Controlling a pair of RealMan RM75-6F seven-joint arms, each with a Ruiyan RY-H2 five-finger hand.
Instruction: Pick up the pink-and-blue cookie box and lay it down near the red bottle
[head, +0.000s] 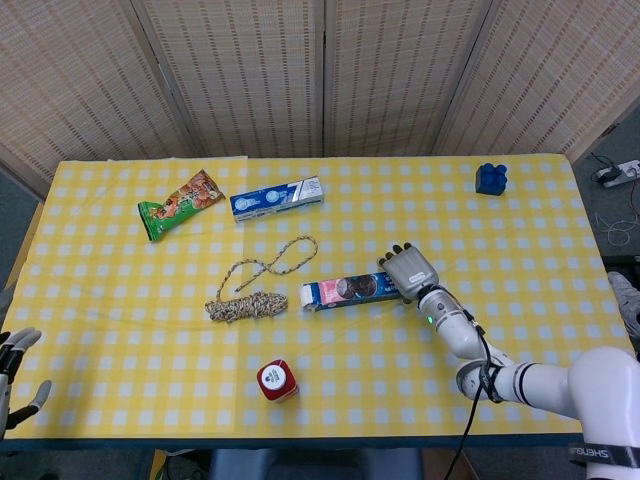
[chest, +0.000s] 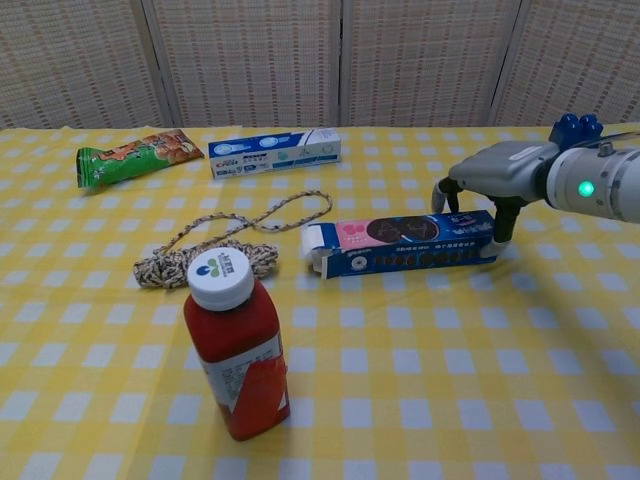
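The pink-and-blue cookie box (head: 343, 292) (chest: 400, 244) lies flat on the yellow checked cloth, mid-table. My right hand (head: 409, 273) (chest: 497, 178) hovers over the box's right end with fingers spread downward. One finger hangs behind the box and another sits at its right end; it holds nothing. The red bottle (head: 277, 380) (chest: 237, 352) stands upright with a white cap, near the front edge and to the left of the box. My left hand (head: 14, 374) rests off the table's left front corner, fingers apart and empty.
A coiled rope (head: 254, 291) (chest: 218, 246) lies left of the box, behind the bottle. Further back are a blue toothpaste box (head: 277, 198) (chest: 275, 152) and a green snack bag (head: 179, 204) (chest: 130, 156). A blue block (head: 490, 178) (chest: 573, 126) sits at the far right.
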